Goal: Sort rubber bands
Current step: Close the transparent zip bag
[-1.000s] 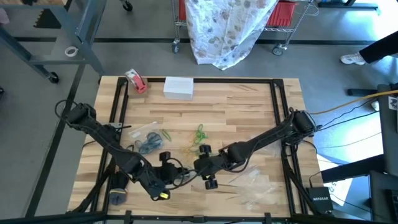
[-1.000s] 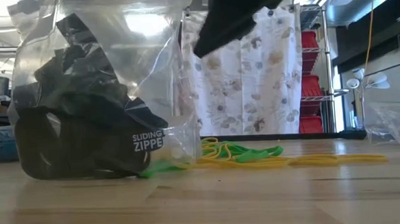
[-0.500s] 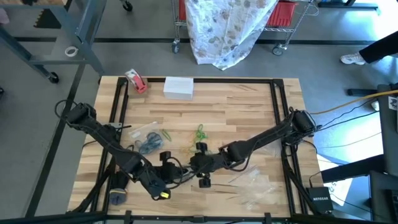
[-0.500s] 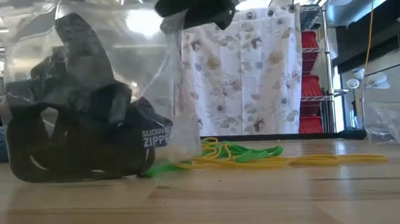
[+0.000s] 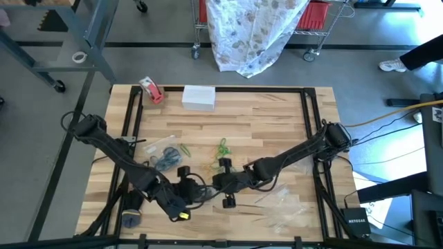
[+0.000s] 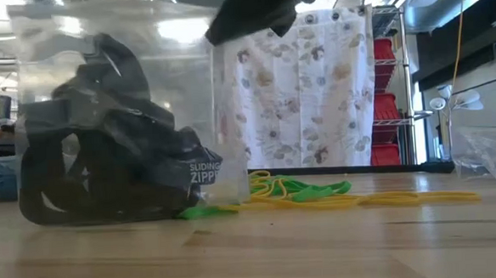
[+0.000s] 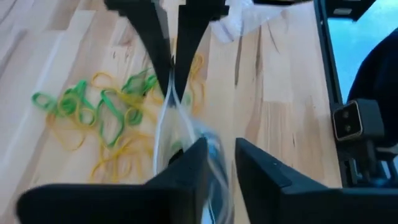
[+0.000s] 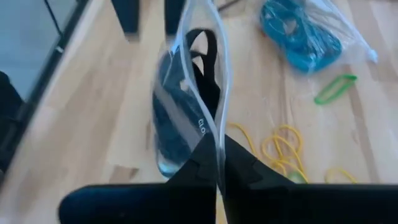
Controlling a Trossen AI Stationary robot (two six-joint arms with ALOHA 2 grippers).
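Note:
A clear zipper bag [image 6: 111, 121] full of black rubber bands [image 8: 180, 106] stands on its bottom on the wooden table, between my two grippers at the near middle. My right gripper [image 8: 219, 163] is shut on the bag's rim. My left gripper [image 7: 219, 165] is open, a finger on either side of the same rim. Loose green rubber bands [image 7: 106, 102] and yellow rubber bands [image 7: 118, 158] lie on the wood just beyond the bag. A second clear bag holds blue rubber bands [image 8: 301, 28]. My right gripper pinches the bag's top rim [image 8: 219, 134] between its two fingers, slanting down from the table's right side. The bag stays upright below the fingers, its loaded bottom [image 6: 107, 210] on the table. My left gripper: I cannot tell whether a finger [image 7: 193, 165] touches the rim.
Empty clear bags [image 5: 284, 207] lie on the near right of the table. A red-and-white tape roll [image 5: 151, 90] and a white box [image 5: 199, 97] sit at the far edge. A black frame [image 5: 311, 117] runs round the tabletop.
My right gripper has moved a little toward the table's left, over the bag's top. The bag's top has sunk from stretched-up to a level edge, and its load of black bands has settled and spread lower on the table.

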